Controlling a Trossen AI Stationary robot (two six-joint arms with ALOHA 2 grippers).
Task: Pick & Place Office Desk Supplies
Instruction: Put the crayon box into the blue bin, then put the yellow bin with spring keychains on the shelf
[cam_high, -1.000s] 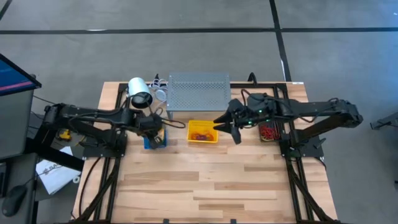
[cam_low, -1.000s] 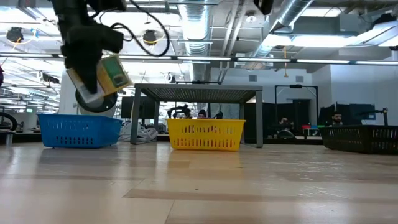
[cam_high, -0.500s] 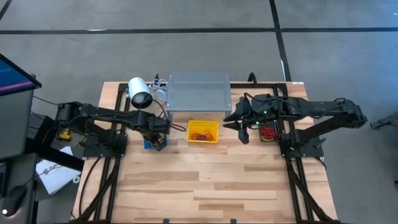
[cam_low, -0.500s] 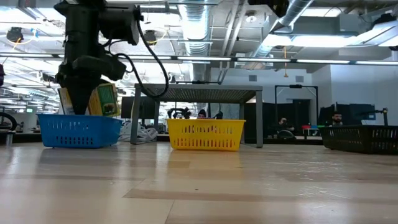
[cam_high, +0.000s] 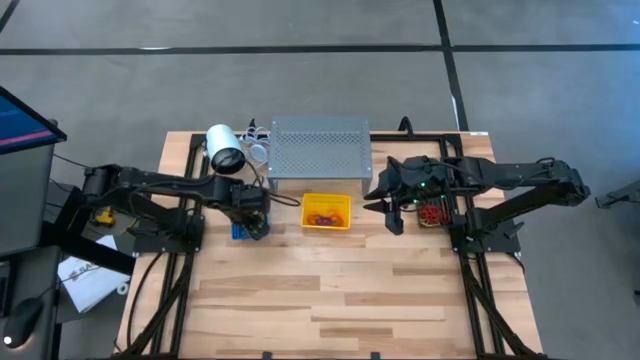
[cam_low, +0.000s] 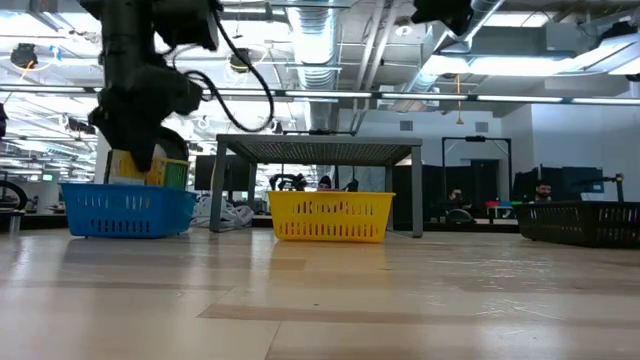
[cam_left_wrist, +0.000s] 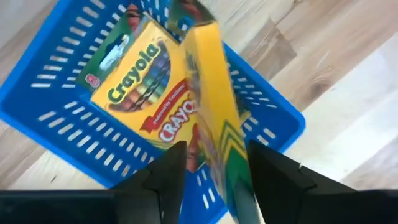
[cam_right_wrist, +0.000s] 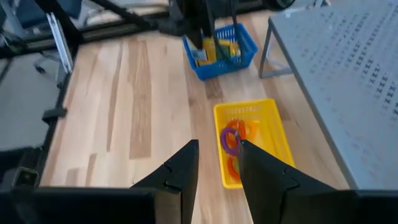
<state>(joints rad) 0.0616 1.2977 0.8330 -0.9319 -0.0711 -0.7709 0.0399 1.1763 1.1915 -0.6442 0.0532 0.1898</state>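
we see the left pincer open above an upright crayon box in the blue bin; it could topple out. the right pincer, part-open and empty, hovers by the yellow bin

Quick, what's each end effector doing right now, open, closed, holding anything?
Left end effector: open around a crayon box standing in the blue bin.
Right end effector: open, holding nothing.

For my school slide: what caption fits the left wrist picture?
Left gripper open over the blue bin, one crayon box standing on edge beside another lying flat.
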